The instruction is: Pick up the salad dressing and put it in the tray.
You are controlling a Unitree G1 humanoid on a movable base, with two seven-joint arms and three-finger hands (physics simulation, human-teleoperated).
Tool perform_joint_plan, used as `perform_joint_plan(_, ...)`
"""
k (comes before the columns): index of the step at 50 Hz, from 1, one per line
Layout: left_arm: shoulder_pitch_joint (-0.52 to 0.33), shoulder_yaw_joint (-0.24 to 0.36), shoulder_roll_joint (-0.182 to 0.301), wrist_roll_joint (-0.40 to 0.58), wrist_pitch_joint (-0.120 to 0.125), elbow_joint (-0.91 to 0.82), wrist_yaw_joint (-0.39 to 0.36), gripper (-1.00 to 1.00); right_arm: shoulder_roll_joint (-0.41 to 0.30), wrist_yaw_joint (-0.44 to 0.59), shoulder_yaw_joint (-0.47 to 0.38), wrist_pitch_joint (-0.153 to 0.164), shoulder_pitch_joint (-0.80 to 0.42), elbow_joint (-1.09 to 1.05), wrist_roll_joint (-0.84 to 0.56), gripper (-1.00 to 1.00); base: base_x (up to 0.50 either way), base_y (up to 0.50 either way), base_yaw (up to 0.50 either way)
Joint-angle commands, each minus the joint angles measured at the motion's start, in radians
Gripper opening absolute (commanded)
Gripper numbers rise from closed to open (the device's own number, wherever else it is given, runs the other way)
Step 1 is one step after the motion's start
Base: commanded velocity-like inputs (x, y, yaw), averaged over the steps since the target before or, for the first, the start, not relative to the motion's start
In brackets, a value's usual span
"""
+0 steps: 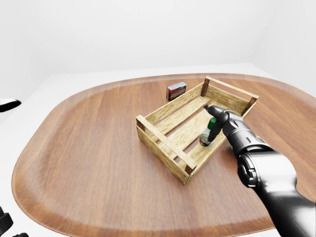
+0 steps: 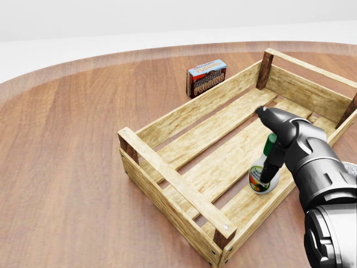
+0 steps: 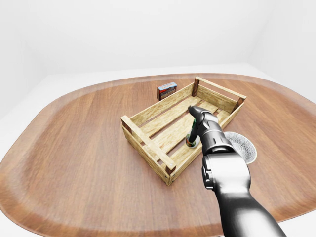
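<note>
Salad dressing (image 2: 262, 176) label, all three views

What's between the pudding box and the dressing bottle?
In the head view, the crate's long wall and floor slats separate the pudding box from the bottle.

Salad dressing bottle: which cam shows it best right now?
Head view. The salad dressing bottle is largest there, green cap and label visible, standing inside the wooden tray by the right hand. Left-eye shows it smaller; in right-eye the hand hides part of it.
</note>
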Motion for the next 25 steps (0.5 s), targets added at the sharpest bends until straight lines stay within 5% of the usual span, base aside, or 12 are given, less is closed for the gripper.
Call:
perform_joint_plan(1, -0.001, -0.004, -0.003, 0.004, 0.000, 0.006, -0.003, 1.00, 0.003, 0.002, 0.001, 0.000, 0.021, -0.002, 0.008, 1.00, 0.00, 0.00, 0.00)
perform_joint_plan(11, -0.002, -0.005, -0.004, 0.003, 0.000, -0.007, 0.000, 1.00, -0.020, 0.042, 0.027, -0.032, -0.044, -0.008, -0.020, 1.00, 0.00, 0.00, 0.00)
perform_joint_plan(25, -0.004, -0.010, -0.012, 0.006, 0.000, -0.012, -0.006, 1.00, -0.178, 0.233, 0.074, -0.104, -0.427, -0.049, -0.124, 1.00, 0.00, 0.00, 0.00)
